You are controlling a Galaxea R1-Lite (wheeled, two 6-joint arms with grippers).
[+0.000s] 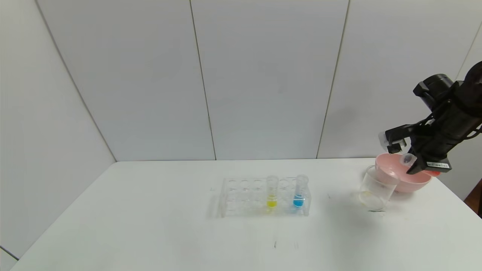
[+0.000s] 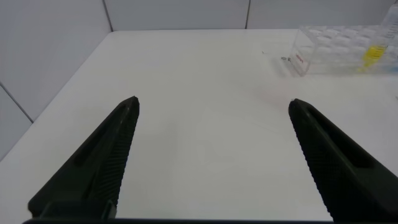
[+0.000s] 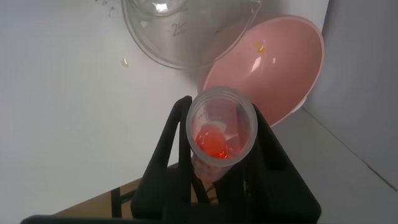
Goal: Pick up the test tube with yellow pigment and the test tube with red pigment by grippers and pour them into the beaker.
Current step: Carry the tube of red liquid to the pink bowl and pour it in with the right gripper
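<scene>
My right gripper [image 1: 411,165] is shut on the test tube with red pigment [image 1: 408,160], held tilted with its open mouth toward the beaker [image 1: 375,189]. In the right wrist view the tube's mouth [image 3: 221,130] faces the camera between the two black fingers, with red-orange liquid inside, and the beaker [image 3: 186,31] lies beyond it. The test tube with yellow pigment [image 1: 272,191] stands upright in the clear rack [image 1: 241,197]. My left gripper [image 2: 212,109] is open and empty over bare table, out of the head view.
A tube with blue liquid [image 1: 300,191] stands in the rack to the right of the yellow one. A pink bowl [image 1: 414,182] sits right behind the beaker, near the table's right edge. The rack also shows in the left wrist view [image 2: 339,53].
</scene>
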